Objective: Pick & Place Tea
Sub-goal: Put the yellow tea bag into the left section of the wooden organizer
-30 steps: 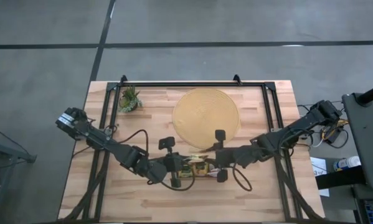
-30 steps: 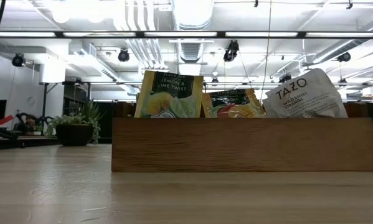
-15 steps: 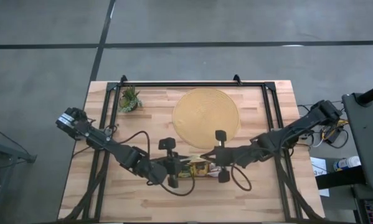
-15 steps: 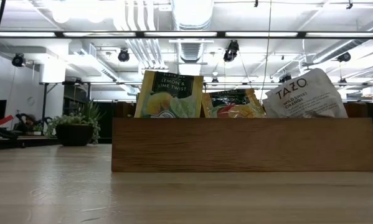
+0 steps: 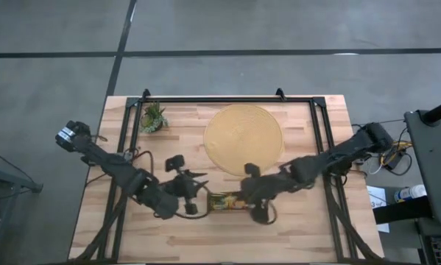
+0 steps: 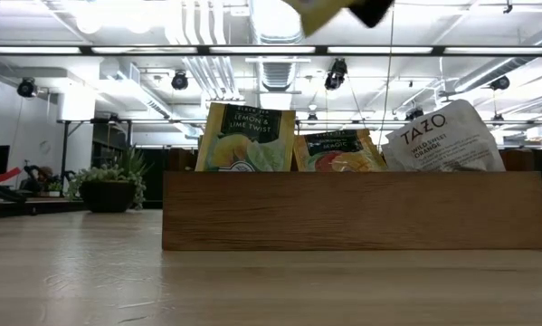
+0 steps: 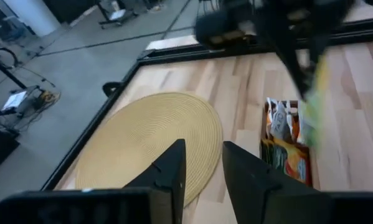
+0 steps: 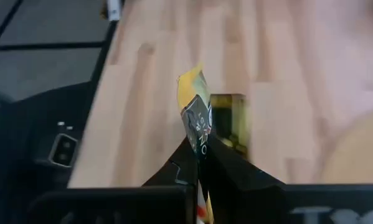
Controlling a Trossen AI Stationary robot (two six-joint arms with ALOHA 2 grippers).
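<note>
While the right gripper (image 8: pixel 200 148) pinches a yellow sachet (image 8: pixel 195 109) upright above the tray (image 5: pixel 227 202), the round mat (image 5: pixel 244 138) lies just beyond it; the left gripper (image 7: pixel 202 163), seemingly parted and empty, waits beside the tray.

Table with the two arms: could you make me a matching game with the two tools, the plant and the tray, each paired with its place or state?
Things:
1. right tool
2. left tool
3. plant
4. tray

Places or states:
A. has tea sachets standing in it
B. shut on a yellow sachet, lifted above the tray
C. open, with nothing between its fingers
D. near the table's far corner on the left arm's side

Pairs: 1-B, 2-C, 3-D, 4-A
</note>
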